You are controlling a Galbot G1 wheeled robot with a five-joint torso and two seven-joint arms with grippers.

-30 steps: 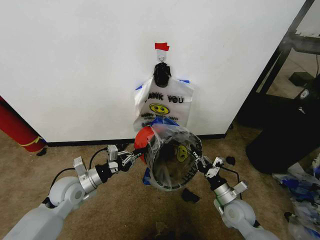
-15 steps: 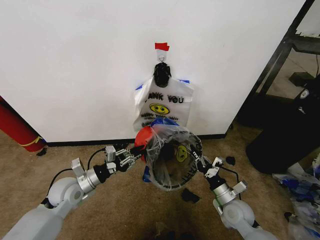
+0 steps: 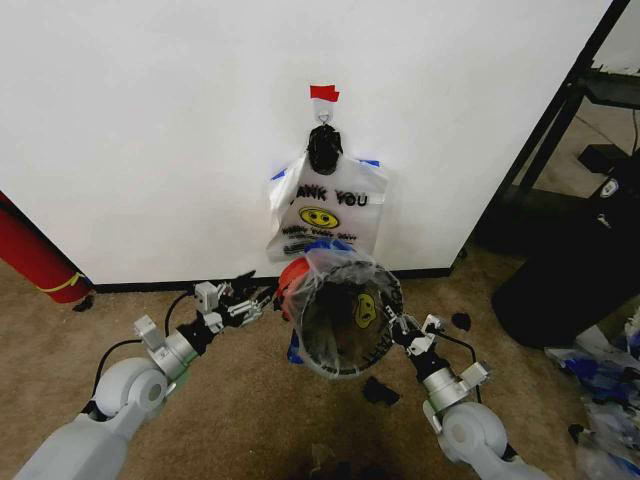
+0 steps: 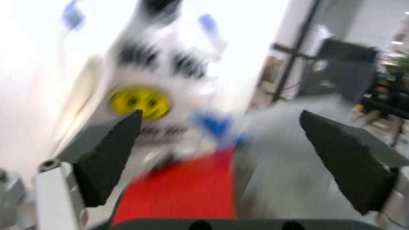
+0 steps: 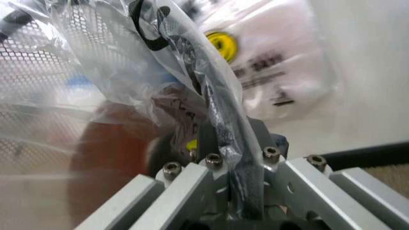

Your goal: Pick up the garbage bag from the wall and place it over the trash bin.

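A white bag (image 3: 325, 212) hangs on the wall (image 3: 150, 130), under a small bit of red tape (image 3: 323, 93). It says "THANK YOU" in black letters, though a fold hides the first letters, so it reads "ANK YOU". Under the words is a yellow smiley face. There are more small black lines of writing below it, too small to read.

The trash bin (image 3: 345, 320) is tipped up off the brown carpet (image 3: 230, 400), with its open mouth facing the robot. Its red base (image 3: 291, 275) points toward the wall. The garbage bag (image 3: 340, 268), clear and crinkly with blue patches, is draped over the bin's rim and down inside it. You can see the smiley through the clear plastic.

The right gripper (image 3: 398, 324) is at the bin's right edge. In the right wrist view its fingers (image 5: 233, 158) are pressed together on the black rim (image 5: 221, 110), with the clear plastic (image 5: 108, 57) caught there too. That view also shows the bin's wall is full of tiny holes, like a mesh.

The left gripper (image 3: 250, 296) is just left of the bin, beside the red base. In the left wrist view its two black pads (image 4: 108, 155) are spread wide with nothing between them, and the smiley bag (image 4: 150, 96) and the red base (image 4: 182, 189) look blurry ahead.
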